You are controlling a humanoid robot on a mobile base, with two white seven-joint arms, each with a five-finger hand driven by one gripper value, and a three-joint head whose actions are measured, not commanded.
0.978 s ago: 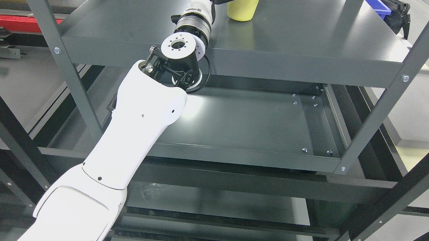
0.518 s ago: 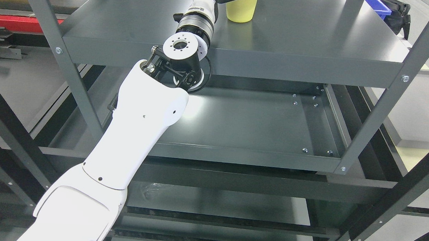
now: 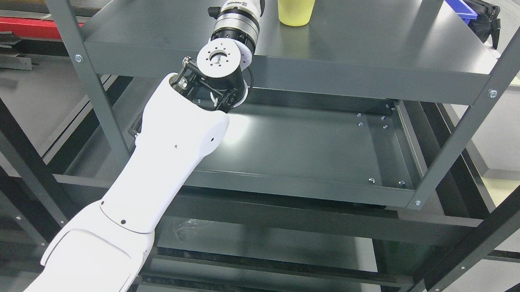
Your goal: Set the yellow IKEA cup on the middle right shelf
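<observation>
The yellow cup [image 3: 295, 9] stands upright on the dark grey upper shelf [image 3: 369, 45], near its back and just right of the middle; its rim is cut off by the top edge. My left arm [image 3: 237, 20] reaches up from the lower left over the shelf's front edge. Its wrist ends just left of the cup. The hand is almost wholly out of the picture at the top, so its hold cannot be seen. The right arm does not show.
A lower grey shelf tray [image 3: 304, 143] lies under the upper shelf. Grey posts stand at the front left [image 3: 71, 45] and front right [image 3: 505, 64]. A blue bin [image 3: 461, 4] and a black bag [image 3: 485, 15] sit at the far right.
The cup stands in about the same place. The forearm has stretched further in, and the hand has left the picture. The camera has shifted slightly.
</observation>
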